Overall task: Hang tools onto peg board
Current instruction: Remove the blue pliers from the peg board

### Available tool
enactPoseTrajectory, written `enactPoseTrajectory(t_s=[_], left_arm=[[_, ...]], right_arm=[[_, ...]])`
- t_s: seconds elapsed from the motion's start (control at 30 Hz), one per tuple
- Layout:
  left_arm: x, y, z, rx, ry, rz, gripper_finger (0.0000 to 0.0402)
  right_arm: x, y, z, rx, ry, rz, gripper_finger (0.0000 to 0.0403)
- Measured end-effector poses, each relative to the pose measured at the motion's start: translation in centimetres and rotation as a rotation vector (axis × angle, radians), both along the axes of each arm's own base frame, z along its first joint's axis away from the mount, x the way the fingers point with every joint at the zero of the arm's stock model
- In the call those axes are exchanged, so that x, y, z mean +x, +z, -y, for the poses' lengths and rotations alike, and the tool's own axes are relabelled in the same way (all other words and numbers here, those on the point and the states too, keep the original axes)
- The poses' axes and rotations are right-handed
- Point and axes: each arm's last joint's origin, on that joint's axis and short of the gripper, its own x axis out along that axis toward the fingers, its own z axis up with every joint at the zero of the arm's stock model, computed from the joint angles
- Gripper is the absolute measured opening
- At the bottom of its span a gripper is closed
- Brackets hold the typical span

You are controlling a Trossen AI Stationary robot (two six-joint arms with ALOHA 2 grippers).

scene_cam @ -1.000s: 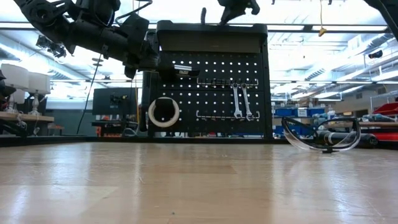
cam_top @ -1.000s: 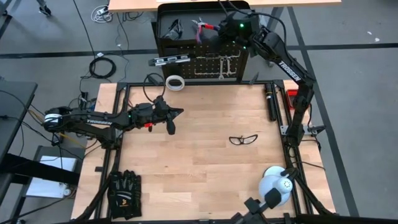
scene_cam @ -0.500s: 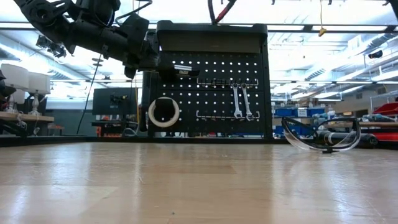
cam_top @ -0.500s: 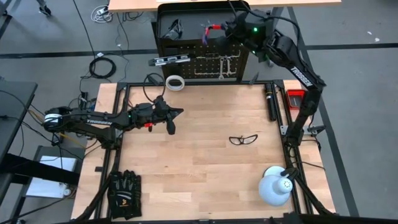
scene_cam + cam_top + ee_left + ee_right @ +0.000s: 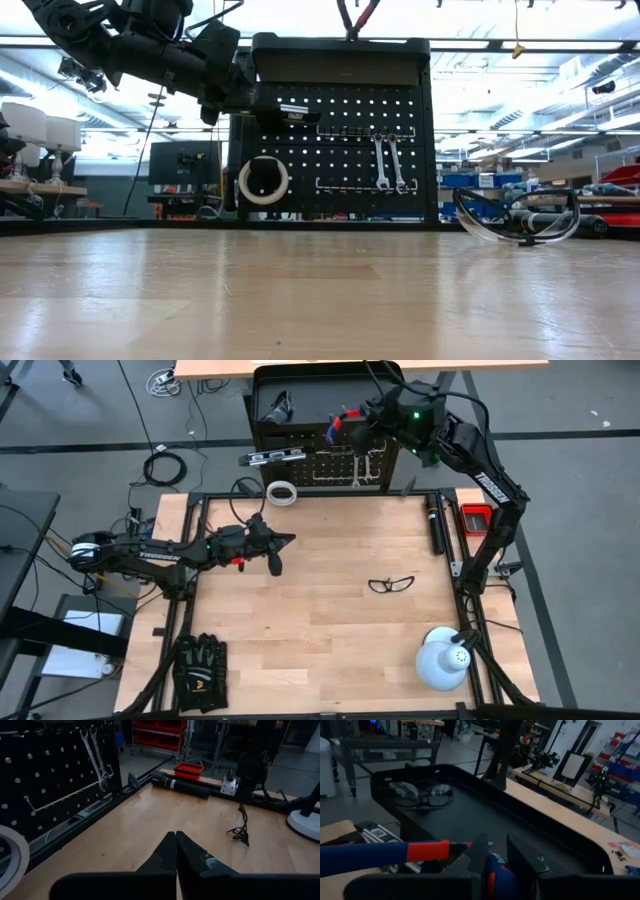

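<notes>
Right gripper (image 5: 357,422) grips red-and-blue-handled pliers (image 5: 342,421) over black perforated peg board (image 5: 340,150)'s top tray, handles pointing left along it. Left gripper (image 5: 277,555) closed, empty, over table, farther away.

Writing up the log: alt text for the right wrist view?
The right claw grips red-and-blue-handled pliers above the peg board's black top tray. A pair of black-framed glasses lies in the tray's far end; workshop benches show beyond.
</notes>
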Motion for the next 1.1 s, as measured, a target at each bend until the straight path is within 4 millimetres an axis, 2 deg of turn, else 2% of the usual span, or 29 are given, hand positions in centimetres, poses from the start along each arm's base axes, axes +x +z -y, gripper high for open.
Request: enactPoseTrajectory(t_s=[0.3,0.43,0.73,0.8,0.9,1.0,1.1], left_arm=[[0.2,1.3,0.2,0.011,0.012,0.138,0.0000],[0.4,1.6,0.5,0.016,0.003,0.183,0.0000],[2.0,0.8,0.1,0.042,0.054,0.301,0.0000],[2.5,1.2,-0.3,0.128,0.111,0.329,0.0000],[4.1,2.8,-0.7,0.315,0.163,0.325,0.0004],[6.2,4.8,-0.8,0.552,0.247,0.238,0.0025],[8.5,6.9,-1.0,0.791,0.382,0.098,0.0064]], right_arm=[[0.7,-0.5,-1.3,0.027,0.033,-0.025,0.0067],[0.6,-0.8,-1.6,0.011,0.047,-0.101,0.0074],[0.5,-1.1,-1.6,-0.043,0.083,-0.235,0.0070],[0.5,-1.1,-1.7,-0.049,0.091,-0.247,0.0074],[0.5,-1.3,-1.7,-0.048,0.094,-0.267,0.0075],[0.4,-1.3,-1.5,-0.050,0.089,-0.270,0.0070],[0.4,-1.3,-1.3,-0.044,0.087,-0.266,0.0069]])
